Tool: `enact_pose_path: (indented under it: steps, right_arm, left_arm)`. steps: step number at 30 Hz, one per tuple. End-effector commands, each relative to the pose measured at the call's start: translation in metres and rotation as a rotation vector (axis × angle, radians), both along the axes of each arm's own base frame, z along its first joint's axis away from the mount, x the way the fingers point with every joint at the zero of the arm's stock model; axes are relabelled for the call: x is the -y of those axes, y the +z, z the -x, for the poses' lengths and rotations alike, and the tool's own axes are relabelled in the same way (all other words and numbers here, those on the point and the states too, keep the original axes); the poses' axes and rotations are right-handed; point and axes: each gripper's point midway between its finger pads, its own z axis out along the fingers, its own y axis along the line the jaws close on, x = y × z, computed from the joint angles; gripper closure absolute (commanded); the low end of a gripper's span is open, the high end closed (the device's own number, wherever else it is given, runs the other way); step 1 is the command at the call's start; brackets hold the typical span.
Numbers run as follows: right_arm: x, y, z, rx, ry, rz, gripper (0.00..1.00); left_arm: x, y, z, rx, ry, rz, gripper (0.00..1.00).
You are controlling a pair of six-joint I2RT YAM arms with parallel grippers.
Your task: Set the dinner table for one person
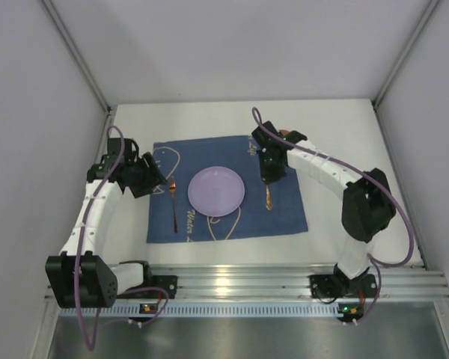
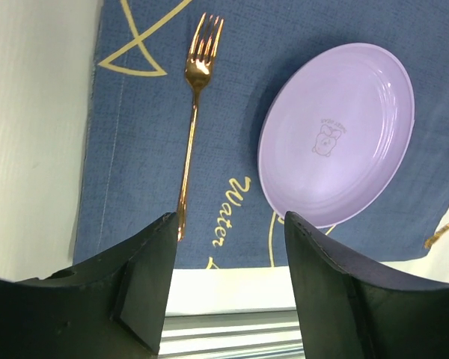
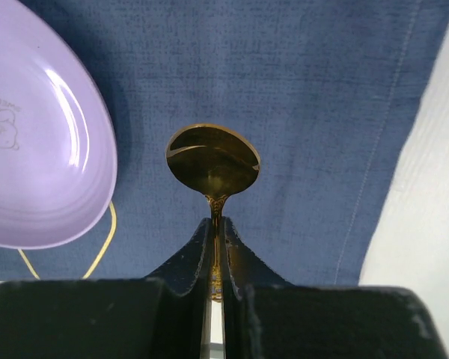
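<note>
Dinner table, long axis along near silver rail

Place setting, seen from above.
- Plate: round, lilac, lying on the placemat.
- Placemat: dark blue cloth with pale line drawings, spread under the plate on the white tabletop.
- Fork: copper-gold, just left of the plate.
- Spoon: same finish, just right of the plate, far end gripped in the right hand.
- Left hand: left of the plate, beyond the fork.
- Ribbed aluminium rail: nearer than the plate.
</note>
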Motion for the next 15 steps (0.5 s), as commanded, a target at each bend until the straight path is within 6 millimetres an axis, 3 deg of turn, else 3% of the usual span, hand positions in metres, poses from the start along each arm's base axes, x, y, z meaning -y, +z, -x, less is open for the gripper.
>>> enact_pose_path:
  steps: [1,8,9,12,15]
  right_arm:
    - [-0.029,-0.003,-0.015,0.034,0.016,-0.092,1.00]
    - [-0.035,-0.045,-0.026,-0.039,-0.007,-0.037,0.98]
    - [-0.033,-0.053,-0.025,-0.057,-0.011,-0.021,0.83]
    - [-0.028,-0.061,-0.022,-0.070,-0.023,0.004,0.59]
    - [-0.023,-0.055,-0.020,-0.051,-0.026,0.012,0.41]
  left_arm:
    - [-0.008,0.004,0.016,-0.012,0.024,-0.042,0.36]
    - [-0.013,0.013,0.021,0.003,0.043,-0.066,0.35]
    - [-0.014,0.013,0.022,0.000,0.045,-0.068,0.35]
    - [-0.014,0.014,0.022,0.004,0.050,-0.069,0.35]
    - [-0.014,0.016,0.021,0.012,0.054,-0.069,0.34]
